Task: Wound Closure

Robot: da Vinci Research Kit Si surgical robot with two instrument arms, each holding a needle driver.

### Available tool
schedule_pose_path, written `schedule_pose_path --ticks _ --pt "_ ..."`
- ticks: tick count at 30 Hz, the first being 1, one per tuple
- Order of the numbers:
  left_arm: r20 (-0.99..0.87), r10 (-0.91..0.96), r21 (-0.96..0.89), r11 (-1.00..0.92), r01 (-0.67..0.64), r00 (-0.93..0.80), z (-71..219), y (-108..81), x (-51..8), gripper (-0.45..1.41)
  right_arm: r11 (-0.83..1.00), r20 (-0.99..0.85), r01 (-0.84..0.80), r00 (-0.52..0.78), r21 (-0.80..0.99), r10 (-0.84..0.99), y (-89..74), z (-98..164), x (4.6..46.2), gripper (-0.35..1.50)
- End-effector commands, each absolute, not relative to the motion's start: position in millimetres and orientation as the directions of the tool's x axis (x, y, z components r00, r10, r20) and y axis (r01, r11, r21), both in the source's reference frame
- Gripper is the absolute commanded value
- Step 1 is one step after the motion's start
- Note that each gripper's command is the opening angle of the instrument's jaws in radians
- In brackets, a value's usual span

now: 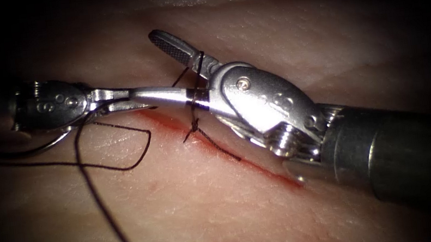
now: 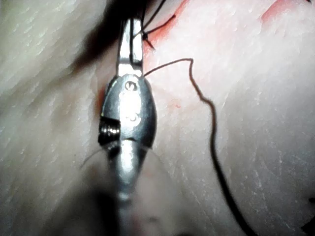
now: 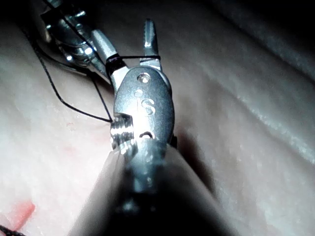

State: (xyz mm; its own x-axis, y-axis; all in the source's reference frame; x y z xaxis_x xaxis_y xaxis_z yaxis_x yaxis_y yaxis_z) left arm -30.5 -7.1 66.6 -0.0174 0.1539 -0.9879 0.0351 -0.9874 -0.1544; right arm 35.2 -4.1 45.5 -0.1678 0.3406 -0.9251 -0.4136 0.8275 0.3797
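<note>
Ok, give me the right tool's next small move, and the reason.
Probably close the right tool on the thread at the tips of the left tool: its open jaws, wrapped by thread, hold nothing, and one meets the left tool's shut jaws, which seem to grip thread. Needle's place unclear.

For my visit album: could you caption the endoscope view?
Left steel tool, jaws shut, meets right steel tool, jaws open and wrapped in dark thread, above pale tissue's red cut.

Left hand [image 1: 168, 95] at nine o'clock, reaching to the centre, tip at the lower of the spread jaws of right hand [image 1: 187, 72] from four o'clock. Thread [image 1: 99, 201] wrapped round right hand's jaws, trailing toward seven o'clock over tissue [image 1: 193, 206]. Cut [image 1: 254, 167] beneath, running toward four o'clock.
</note>
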Motion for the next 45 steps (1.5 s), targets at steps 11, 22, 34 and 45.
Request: schedule_pose_path --ticks 11,22,34,45 --pt "-0.99 0.142 -0.142 -0.989 0.031 -0.027 67.3 -10.6 -33.2 -0.45 0.817 -0.88 -0.459 0.143 0.347 0.454 -4.1 49.1 33.9 0.05" --pt "-0.984 0.174 -0.175 -0.984 0.045 -0.029 64.5 -10.5 -34.3 -0.45 0.837 -0.722 -0.463 0.467 0.291 0.51 -6.2 50.6 34.1 -0.05" --pt "-0.986 0.161 -0.164 -0.983 0.085 -0.04 63.3 -10.8 -35.0 -0.45 0.847 -0.479 -0.437 0.699 0.302 0.531 -7.4 50.8 33.9 0.47" --pt "-0.986 0.158 -0.162 -0.982 0.1 -0.046 63.5 -11.1 -35.0 -0.45 0.866 -0.434 -0.382 0.753 0.324 0.495 -8.6 51.9 33.4 0.49"
